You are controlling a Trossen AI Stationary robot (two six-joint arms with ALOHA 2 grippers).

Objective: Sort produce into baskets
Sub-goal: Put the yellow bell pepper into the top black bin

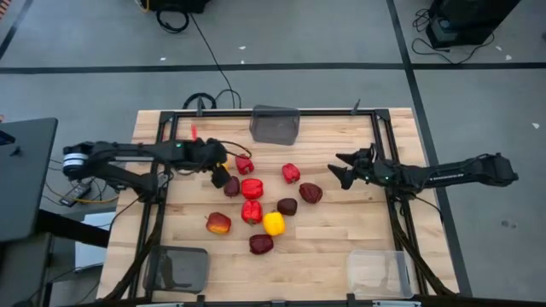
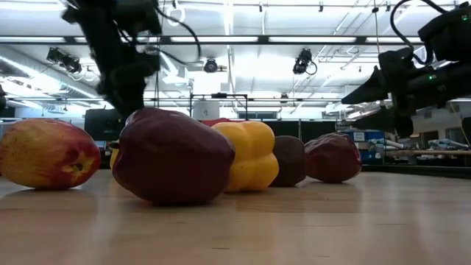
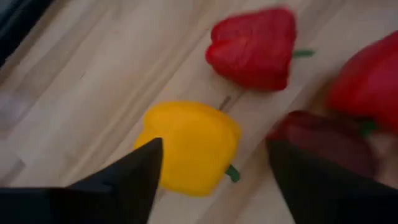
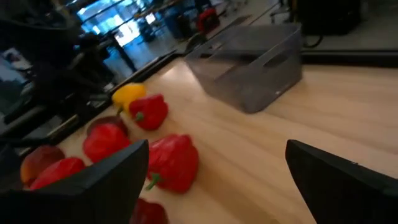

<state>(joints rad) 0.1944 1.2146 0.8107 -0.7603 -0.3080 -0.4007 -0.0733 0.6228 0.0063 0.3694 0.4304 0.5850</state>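
Produce lies in the middle of the table: red peppers (image 1: 252, 188), (image 1: 291, 173), maroon pieces (image 1: 310, 193), (image 1: 261, 244), a yellow pepper (image 1: 273, 223) and a red-orange fruit (image 1: 218, 223). My left gripper (image 1: 220, 175) is open above a second yellow pepper (image 3: 193, 146), one finger on either side of it, touching nothing. A red pepper (image 3: 255, 46) and a maroon piece (image 3: 323, 140) lie close by. My right gripper (image 1: 341, 169) is open and empty, raised at the right of the pile. Two dark grey baskets (image 1: 275, 124), (image 1: 181, 269) and a clear basket (image 1: 380, 273) stand on the table.
The far dark grey basket (image 4: 255, 62) stands at the table's far edge, the other two at the near corners. A black frame rail (image 1: 380, 128) runs around the table. Bare wood lies between the pile and the near baskets.
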